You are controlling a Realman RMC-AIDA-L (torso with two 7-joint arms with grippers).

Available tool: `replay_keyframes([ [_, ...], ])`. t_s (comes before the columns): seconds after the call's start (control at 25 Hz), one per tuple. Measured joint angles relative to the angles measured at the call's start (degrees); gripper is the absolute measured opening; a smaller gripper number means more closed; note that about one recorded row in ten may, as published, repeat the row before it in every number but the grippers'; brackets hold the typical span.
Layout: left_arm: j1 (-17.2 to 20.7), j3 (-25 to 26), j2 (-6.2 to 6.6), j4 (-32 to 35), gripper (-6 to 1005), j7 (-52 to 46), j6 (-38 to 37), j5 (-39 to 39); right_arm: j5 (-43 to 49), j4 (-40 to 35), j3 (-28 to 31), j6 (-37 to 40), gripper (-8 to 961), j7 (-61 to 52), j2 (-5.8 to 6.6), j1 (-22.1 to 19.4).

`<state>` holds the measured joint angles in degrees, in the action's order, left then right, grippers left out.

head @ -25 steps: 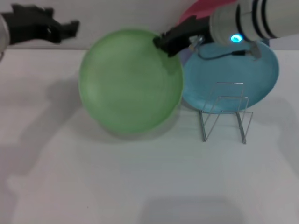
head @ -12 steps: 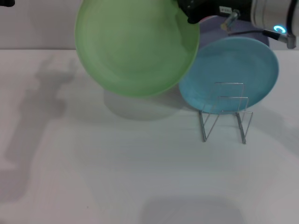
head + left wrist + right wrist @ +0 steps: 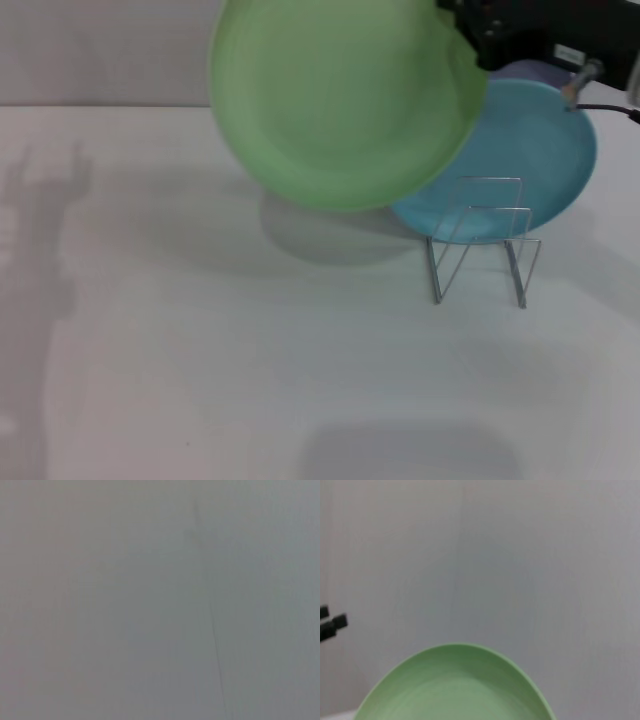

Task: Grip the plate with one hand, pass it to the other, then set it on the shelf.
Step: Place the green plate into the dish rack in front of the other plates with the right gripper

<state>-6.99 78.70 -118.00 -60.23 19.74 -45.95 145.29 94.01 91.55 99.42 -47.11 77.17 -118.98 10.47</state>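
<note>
The light green plate (image 3: 345,100) hangs tilted in the air above the table's far middle, its face towards me. My right gripper (image 3: 472,35) is shut on its upper right rim. The plate's rim also shows in the right wrist view (image 3: 455,685). The wire shelf (image 3: 480,245) stands on the table, below and to the right of the plate. My left gripper is out of the head view. A small black part at the edge of the right wrist view (image 3: 331,622) is probably it, far from the plate.
A sky-blue plate (image 3: 535,150) stands in the shelf, partly covered by the green plate. A bit of the lavender plate (image 3: 530,72) shows behind it. The white table (image 3: 250,360) spreads in front. The left wrist view shows only a grey wall.
My right gripper has lifted the green plate off the table and carried it up and to the right, towards the shelf. My left gripper has drawn away out of the head view.
</note>
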Motion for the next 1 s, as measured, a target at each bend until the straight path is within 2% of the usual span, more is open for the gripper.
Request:
replay_keyframes([
  [0.04, -0.8, -0.2, 0.02, 4.8, 642, -5.3, -6.2, 2.6, 0.0, 0.0, 0.0, 0.0, 36, 0.0, 0.0, 0.0],
  [0.12, -2.5, 0.3, 0.04, 12.4, 642, -13.6, -14.1, 6.5, -6.6, -3.0, 2.5, -3.4, 36, 5.3, -0.01, -1.1],
  [0.24, -4.5, 2.0, 0.05, 19.7, 642, -22.0, -18.3, 8.3, -13.5, -8.1, 6.0, -9.2, 36, 11.6, -0.05, -1.8],
  [0.28, -5.0, 2.5, 0.05, 21.5, 642, -23.6, -18.6, 8.7, -15.8, -11.4, 8.6, -13.4, 36, 15.2, -0.02, -1.7],
  [0.32, -5.5, 2.9, 0.05, 22.7, 642, -24.5, -18.7, 9.1, -15.8, -11.4, 8.6, -13.4, 36, 15.2, -0.02, -1.7],
  [0.4, -6.1, 3.2, 0.05, 24.6, 642, -25.1, -18.7, 10.8, -17.4, -15.3, 12.0, -19.0, 36, 21.8, -0.1, -1.7],
  [0.64, -6.2, 2.9, 0.0, 25.0, 642, -25.2, -18.8, 11.7, -19.0, -18.6, 14.5, -23.5, 35, 31.8, -0.03, -2.0],
  [1.0, -7.0, 1.7, -0.2, 26.1, 642, -24.9, -17.1, 13.6, -19.1, -24.6, 21.8, -29.5, 35, 45.0, 0.11, -0.4],
])
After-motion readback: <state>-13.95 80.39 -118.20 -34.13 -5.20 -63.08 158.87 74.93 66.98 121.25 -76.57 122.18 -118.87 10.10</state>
